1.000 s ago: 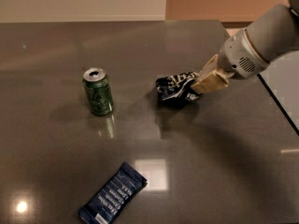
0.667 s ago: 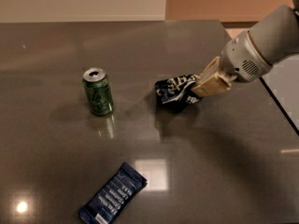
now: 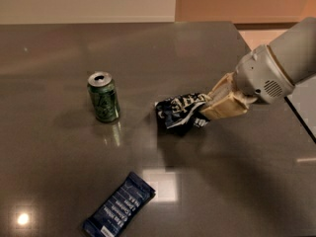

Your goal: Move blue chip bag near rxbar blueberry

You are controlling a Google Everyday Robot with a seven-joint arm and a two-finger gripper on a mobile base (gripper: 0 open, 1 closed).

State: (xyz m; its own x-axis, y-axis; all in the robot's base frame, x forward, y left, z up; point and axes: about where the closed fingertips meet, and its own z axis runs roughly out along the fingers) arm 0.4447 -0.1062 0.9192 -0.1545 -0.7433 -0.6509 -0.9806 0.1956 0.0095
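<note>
The blue chip bag (image 3: pixel 178 112) is a wrinkly dark blue foil bag with white lettering, near the middle of the dark table. My gripper (image 3: pixel 207 107) comes in from the right on a white arm, and its tan fingers are shut on the bag's right end. A shadow lies under the bag, which seems to hang slightly above the table. The rxbar blueberry (image 3: pixel 119 207) is a flat navy wrapper with white text lines, lying near the front edge, below and left of the bag, well apart from it.
A green soda can (image 3: pixel 103 97) stands upright left of the bag. The table's right edge (image 3: pixel 298 122) runs close behind the arm. Light glares show on the tabletop (image 3: pixel 163 184) between bag and bar.
The gripper and the blue chip bag have moved together a little toward the front and left, closer to the bar. The can and the bar have not moved.
</note>
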